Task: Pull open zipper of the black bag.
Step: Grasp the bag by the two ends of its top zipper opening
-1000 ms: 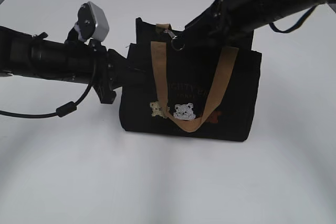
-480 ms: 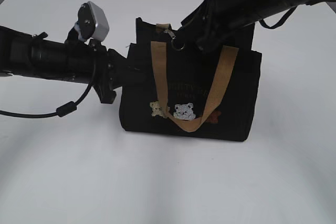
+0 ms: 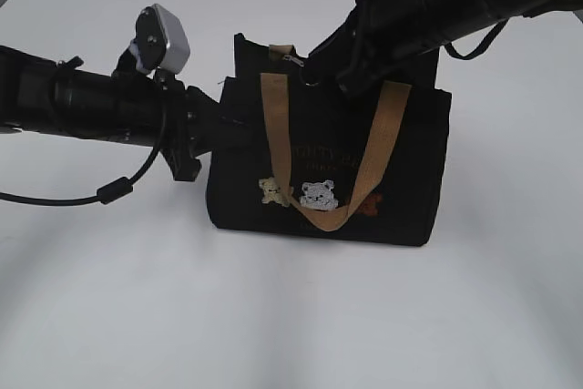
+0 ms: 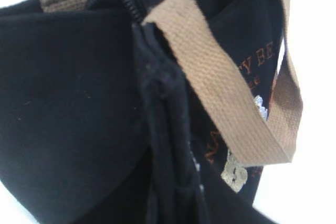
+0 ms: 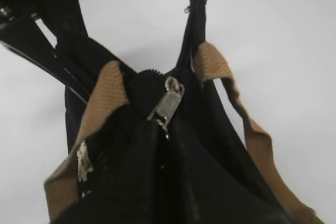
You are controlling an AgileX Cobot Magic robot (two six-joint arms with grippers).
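We see the small black fabric bag [image 3: 328,170], 2 tan webbing handles [image 3: 378,148], upright on the white bench [image 3: 291,316]; its toothed zipper [image 5: 166,103] runs along the bag's top. Right claw [image 3: 314,59] pressed together there; left claw [image 3: 219,120] pinches the bag's side.

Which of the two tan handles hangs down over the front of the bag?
The near handle: its loop droops across the black bag to the bear patches. The far handle only peeks above the top edge.
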